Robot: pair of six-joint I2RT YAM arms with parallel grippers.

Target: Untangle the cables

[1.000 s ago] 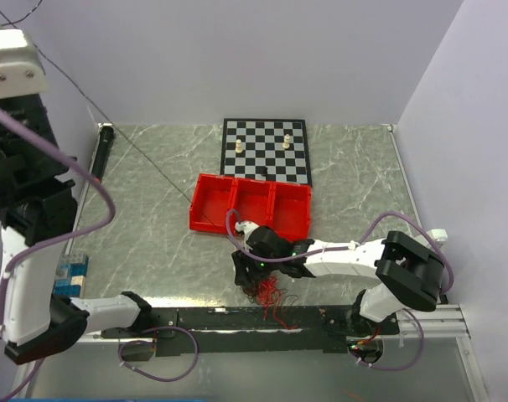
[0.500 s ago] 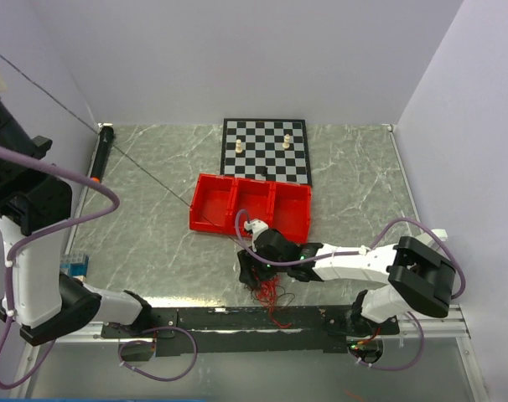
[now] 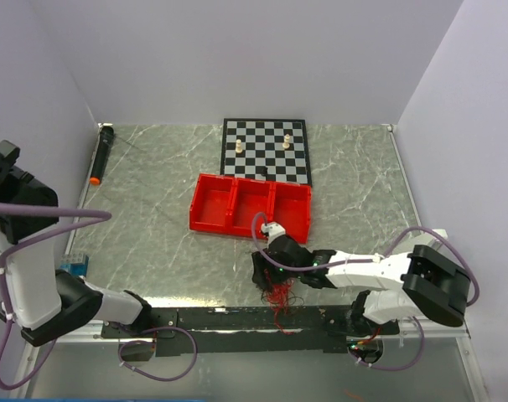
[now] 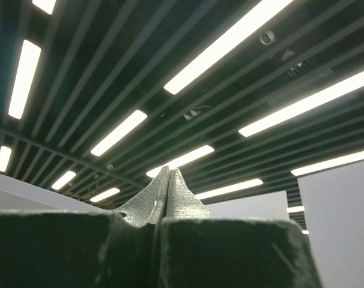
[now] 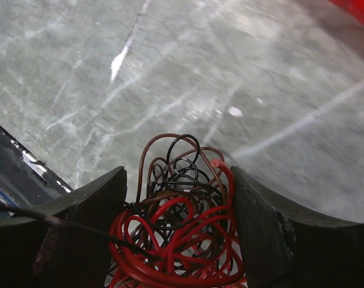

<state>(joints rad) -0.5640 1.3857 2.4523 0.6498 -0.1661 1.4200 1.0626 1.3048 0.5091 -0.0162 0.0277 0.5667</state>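
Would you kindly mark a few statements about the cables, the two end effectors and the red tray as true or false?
1. The right end effector is open, with one finger on either side of the cables. True.
2. The left end effector is open. False: its jaws are shut and it points upward.
3. The cables lie inside the red tray. False: they lie on the table, between the tray and the arm bases.
4. Two light chess pieces stand on the chessboard. True.
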